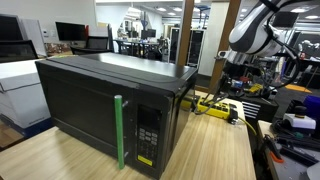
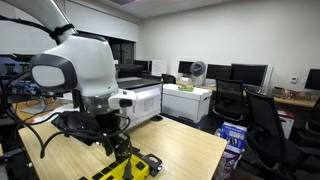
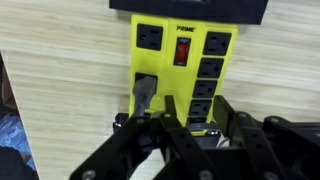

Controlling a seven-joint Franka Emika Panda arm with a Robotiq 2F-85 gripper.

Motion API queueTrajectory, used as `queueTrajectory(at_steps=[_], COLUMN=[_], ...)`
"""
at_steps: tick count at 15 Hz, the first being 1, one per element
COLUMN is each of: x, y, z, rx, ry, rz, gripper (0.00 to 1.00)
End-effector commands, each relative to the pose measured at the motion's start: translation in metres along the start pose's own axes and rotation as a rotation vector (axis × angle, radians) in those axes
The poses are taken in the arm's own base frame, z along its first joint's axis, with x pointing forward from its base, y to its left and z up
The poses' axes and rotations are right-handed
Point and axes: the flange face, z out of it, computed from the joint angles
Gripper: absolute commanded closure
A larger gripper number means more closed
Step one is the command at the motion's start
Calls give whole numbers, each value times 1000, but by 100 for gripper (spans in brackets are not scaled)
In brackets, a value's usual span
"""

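Note:
A yellow power strip [image 3: 160,60] lies on the wooden table [image 3: 60,80], with a red switch [image 3: 182,52] and two columns of black outlets. A grey plug [image 3: 145,90] sits in its left column. My gripper [image 3: 193,105] is directly over the strip's near end, its two fingers partly open above a black plug [image 3: 192,112] in the right column. In both exterior views the gripper [image 1: 232,85] [image 2: 112,148] hangs low over the strip [image 1: 215,108] [image 2: 125,168]. The plug's cord is hidden under the fingers.
A large black microwave [image 1: 100,95] with a green handle [image 1: 119,130] stands on the table beside the strip. Desks with monitors [image 2: 235,72], office chairs [image 2: 265,125] and a white cabinet [image 2: 185,100] stand around. The table edge [image 2: 215,155] is close by.

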Motion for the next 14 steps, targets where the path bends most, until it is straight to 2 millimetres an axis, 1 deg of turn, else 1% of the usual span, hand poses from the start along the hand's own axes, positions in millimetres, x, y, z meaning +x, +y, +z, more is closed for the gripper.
queueTrajectory(at_steps=[1,3,4,5,7,9,11,12,14], x=[-17,-28,-35,-42,-54,-67,-75,-79,-81], y=[-13,-10,-11,-14,-19,-26,-33,-39,-50], z=[-38,-59,-74,-89,-119,-148,-172,-183,-194], rx=[-46,-92,-106,-105,-85,-47,-23,-14,33], ry=[9,-35,-77,-102,-140,-139,-127,-108,-34], rz=[23,38,48,62,83,90,98,100,81], gripper=[24,11,4,2,0,0,0,0,0])
